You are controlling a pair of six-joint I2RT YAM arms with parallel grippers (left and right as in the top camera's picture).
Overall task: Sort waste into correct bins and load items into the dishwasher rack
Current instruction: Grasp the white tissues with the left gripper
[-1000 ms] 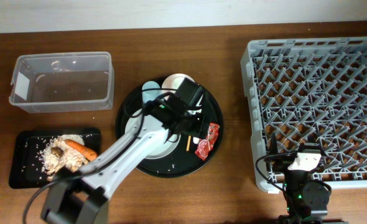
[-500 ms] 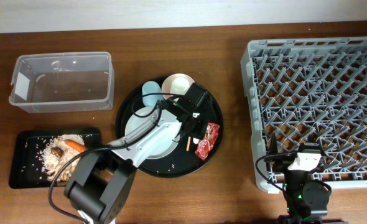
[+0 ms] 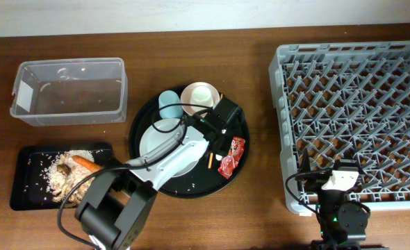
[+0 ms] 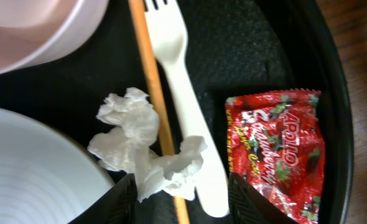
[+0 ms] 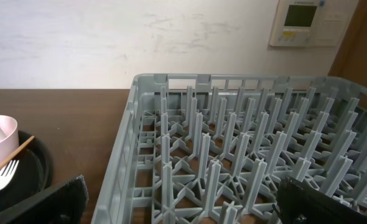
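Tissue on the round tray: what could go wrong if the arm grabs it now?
1. The tissue drapes over the chopstick and fork between the closing left end effector's fingers; closing may pinch those too.
2. The wrapper lies close beside one finger and could get nudged or caught.

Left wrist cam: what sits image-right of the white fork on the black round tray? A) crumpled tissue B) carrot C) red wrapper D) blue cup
C: the red wrapper lies just image-right of the white fork, while the crumpled tissue is bunched mostly on its other side.
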